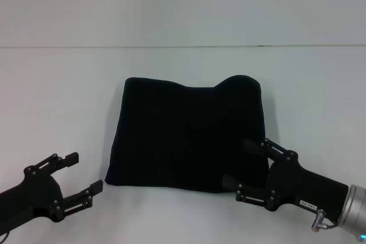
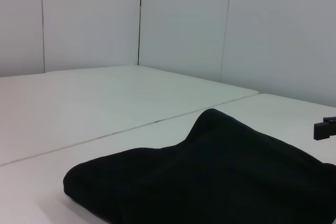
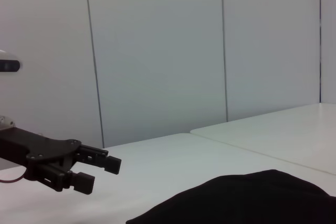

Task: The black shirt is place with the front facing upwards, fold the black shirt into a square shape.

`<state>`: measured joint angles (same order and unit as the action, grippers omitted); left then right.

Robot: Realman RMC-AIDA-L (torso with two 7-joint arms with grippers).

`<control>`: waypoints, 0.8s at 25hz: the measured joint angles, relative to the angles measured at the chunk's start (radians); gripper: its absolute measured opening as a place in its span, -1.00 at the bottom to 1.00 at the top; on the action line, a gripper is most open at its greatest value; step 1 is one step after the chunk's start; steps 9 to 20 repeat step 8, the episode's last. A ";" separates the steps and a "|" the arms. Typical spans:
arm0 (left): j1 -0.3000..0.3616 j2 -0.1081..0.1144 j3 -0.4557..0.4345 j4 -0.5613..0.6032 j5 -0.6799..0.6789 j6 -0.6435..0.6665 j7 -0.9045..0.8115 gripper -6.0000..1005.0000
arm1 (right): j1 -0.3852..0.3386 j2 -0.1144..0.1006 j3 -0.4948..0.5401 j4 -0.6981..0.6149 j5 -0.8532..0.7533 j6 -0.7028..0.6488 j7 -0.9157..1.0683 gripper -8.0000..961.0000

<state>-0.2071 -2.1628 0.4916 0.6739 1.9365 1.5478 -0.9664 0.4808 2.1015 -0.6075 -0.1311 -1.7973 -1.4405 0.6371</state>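
Note:
The black shirt (image 1: pixel 186 135) lies folded into a rough square in the middle of the table, plain black side up, with no lettering showing. Its far edge dips in a shallow notch. It also fills the near part of the left wrist view as the black shirt (image 2: pixel 210 182) and the lower part of the right wrist view as the black shirt (image 3: pixel 252 200). My right gripper (image 1: pixel 238 163) is open at the shirt's near right corner, its fingers overlapping the cloth's edge. My left gripper (image 1: pixel 84 172) is open and hovers over the bare table, left of the shirt's near left corner and apart from it.
The white table (image 1: pixel 57 95) spreads around the shirt on all sides. A seam (image 1: pixel 171 46) runs across its far part, and pale wall panels stand behind. The left gripper (image 3: pixel 100 174) shows in the right wrist view. A right fingertip (image 2: pixel 325 128) shows in the left wrist view.

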 joint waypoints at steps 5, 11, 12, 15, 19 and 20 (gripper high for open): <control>-0.001 0.000 0.001 -0.001 0.000 0.000 0.000 0.68 | 0.001 0.000 0.000 0.002 -0.001 0.000 -0.001 0.97; -0.001 0.000 0.002 -0.001 0.000 0.000 0.000 0.68 | 0.002 0.000 0.000 0.002 -0.002 0.000 -0.001 0.97; -0.001 0.000 0.002 -0.001 0.000 0.000 0.000 0.68 | 0.002 0.000 0.000 0.002 -0.002 0.000 -0.001 0.97; -0.001 0.000 0.002 -0.001 0.000 0.000 0.000 0.68 | 0.002 0.000 0.000 0.002 -0.002 0.000 -0.001 0.97; -0.001 0.000 0.002 -0.001 0.000 0.000 0.000 0.68 | 0.002 0.000 0.000 0.002 -0.002 0.000 -0.001 0.97; -0.001 0.000 0.002 -0.001 0.000 0.000 0.000 0.68 | 0.002 0.000 0.000 0.002 -0.002 0.000 -0.001 0.97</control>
